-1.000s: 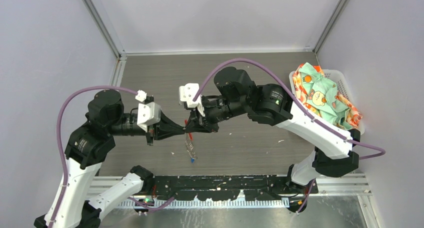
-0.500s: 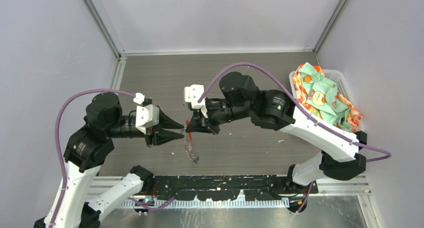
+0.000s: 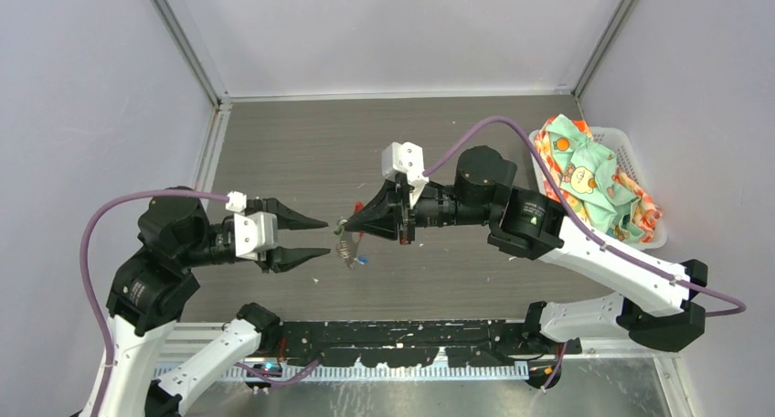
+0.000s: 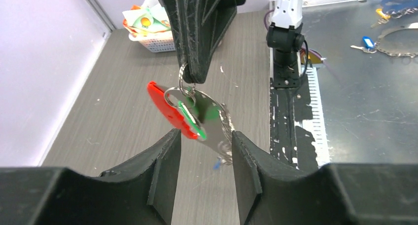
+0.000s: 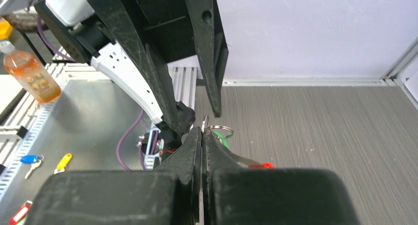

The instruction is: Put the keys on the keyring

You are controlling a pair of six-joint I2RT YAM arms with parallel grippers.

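We look down on a grey wood-grain table, with a white basket of patterned cloth at the right edge of the frame. The right arm reaches in from the lower right and the left arm from the lower left. The right pincer is pressed together, pinching the keyring by its silver ring so that it dangles above the table at mid-frame. The left pincer, fingers spread, sits just left of the keyring and apart from it. In the left wrist view we see the red oval, a green-headed key and, lowest, a blue-headed key hanging together.
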